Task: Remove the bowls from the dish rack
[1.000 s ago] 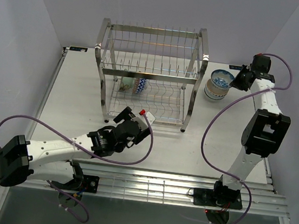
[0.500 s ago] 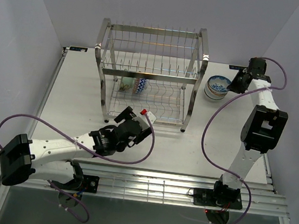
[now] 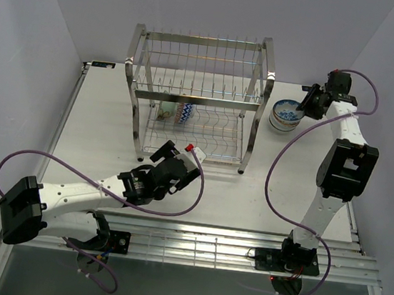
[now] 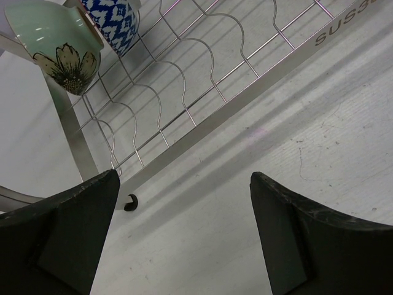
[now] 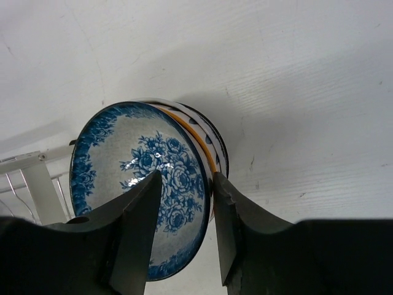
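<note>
The steel wire dish rack [image 3: 201, 67] stands at the back middle. Its lower tier holds a mint-green bowl [image 3: 165, 110] and a blue-and-white patterned bowl [image 3: 185, 112]. Both also show in the left wrist view, the mint bowl [image 4: 52, 37] with a flower on it and the blue bowl [image 4: 110, 18]. My left gripper [image 3: 179, 152] is open and empty, low over the table in front of the rack [image 4: 245, 92]. To the right of the rack a stack of bowls [image 3: 286, 116] sits on the table. My right gripper [image 5: 187, 178] is open and straddles the rim of the top blue floral bowl [image 5: 132, 178].
The rack's right front post [image 3: 249, 147] stands between the lower tier and the bowl stack. A rack post [image 5: 43, 184] shows beside the stack in the right wrist view. White walls close in the table on the left, back and right.
My right gripper has lowered the blue floral bowl onto the stack and is now opening. The left arm has barely moved.
</note>
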### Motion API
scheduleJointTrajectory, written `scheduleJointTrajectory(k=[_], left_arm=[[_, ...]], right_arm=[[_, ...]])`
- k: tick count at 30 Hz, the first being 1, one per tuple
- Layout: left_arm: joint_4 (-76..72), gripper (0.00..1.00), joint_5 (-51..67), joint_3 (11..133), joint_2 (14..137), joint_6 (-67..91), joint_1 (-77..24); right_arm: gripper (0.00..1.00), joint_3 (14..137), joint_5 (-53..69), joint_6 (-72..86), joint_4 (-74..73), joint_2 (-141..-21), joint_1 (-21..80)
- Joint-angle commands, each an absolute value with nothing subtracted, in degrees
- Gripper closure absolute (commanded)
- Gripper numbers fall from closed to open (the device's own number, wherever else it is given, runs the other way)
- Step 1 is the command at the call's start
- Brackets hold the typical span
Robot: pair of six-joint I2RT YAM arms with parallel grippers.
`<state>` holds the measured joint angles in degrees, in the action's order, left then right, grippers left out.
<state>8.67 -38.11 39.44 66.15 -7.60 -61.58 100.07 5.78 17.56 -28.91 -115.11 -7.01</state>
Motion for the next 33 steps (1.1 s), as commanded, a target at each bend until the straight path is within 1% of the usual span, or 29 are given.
scheduleJointTrajectory(k=[1, 10, 16, 20, 23, 24, 27, 29, 31, 32, 33], left_arm=[[8.96, 0.02, -39.02, 41.66, 65.74, -7.21, -61.08], [9.32, 0.02, -39.46, 41.40, 65.74, -7.38, -60.82], [9.05, 0.02, -35.26, 41.66, 65.65, -5.98, -58.98], [9.31, 0.02, -34.45, 42.01, 66.88, -5.28, -58.01], [9.40, 0.02, -34.54, 42.19, 67.59, -5.01, -57.83], [9.32, 0.02, -34.63, 42.19, 67.85, -4.92, -57.75], [8.88, 0.02, -33.05, 41.84, 68.03, -4.75, -57.13], [8.53, 0.02, -32.08, 41.66, 68.38, -4.66, -56.69], [8.44, 0.02, -32.34, 41.40, 69.16, -4.66, -56.51], [8.52, 0.02, -32.87, 41.48, 69.60, -4.40, -56.43], [8.53, 0.02, -33.83, 41.66, 70.04, -4.22, -56.34]], right_arm=[[0.54, 103.62, 4.75, 16.88, -29.00, -112.06, -6.59], [0.51, 104.16, 4.57, 18.19, -30.85, -112.15, -6.68], [0.50, 101.87, 5.01, 18.46, -30.59, -108.11, -6.68], [0.46, 99.76, 4.57, 17.76, -30.50, -103.54, -6.77], [0.40, 97.04, 5.01, 17.40, -30.41, -99.41, -7.03], [0.36, 96.07, 5.18, 17.40, -30.50, -97.14, -7.21], [0.30, 89.67, 5.89, 18.01, -29.71, -91.70, -7.21], [0.30, 82.64, 7.20, 18.98, -28.13, -88.35, -7.21], [0.30, 76.50, 8.87, 20.03, -25.59, -82.03, -7.21], [0.31, 70.03, 10.53, 21.34, -22.36, -79.91, -7.21], [0.31, 67.09, 11.16, 22.05, -21.02, -75.72, -7.21]])
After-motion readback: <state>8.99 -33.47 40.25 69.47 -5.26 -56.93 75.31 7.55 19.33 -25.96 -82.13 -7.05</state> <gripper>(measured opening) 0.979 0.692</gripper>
